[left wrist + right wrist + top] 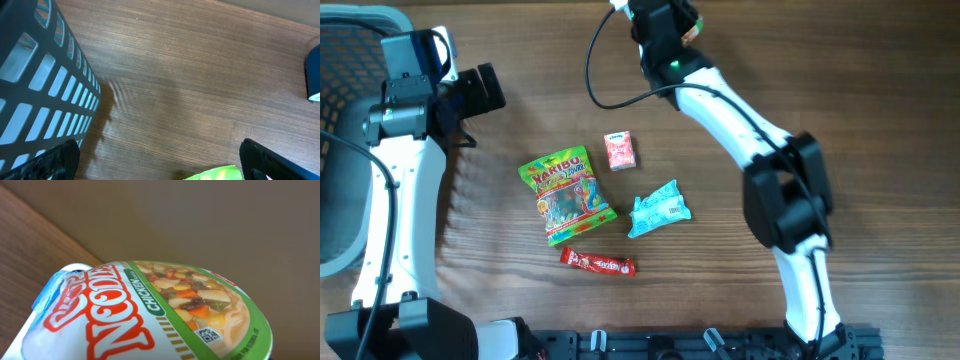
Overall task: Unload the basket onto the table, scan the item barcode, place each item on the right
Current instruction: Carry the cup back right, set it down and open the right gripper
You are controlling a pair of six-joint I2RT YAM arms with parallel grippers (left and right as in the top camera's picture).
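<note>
Right gripper (670, 22) looks half-closed round the Cup Noodles chicken cup (150, 315), which is light, crushable and slick, so I'd squeeze the mid-wall gently; left gripper (160, 167) is wide open and empty.

**Snacks and a basket on the counter**

Four packs lie loose in the middle of the wooden counter (880, 80). A green Haribo bag (565, 195) lies flat, slightly tilted. A small pink box (620, 151) sits near its upper right corner, apart from it. A crumpled teal packet (657, 209) lies just right of the bag. A red bar (597, 263) lies crosswise near the bag's lower end. A dark slotted basket (340, 60) stands at the far left, well apart from the packs.
</note>
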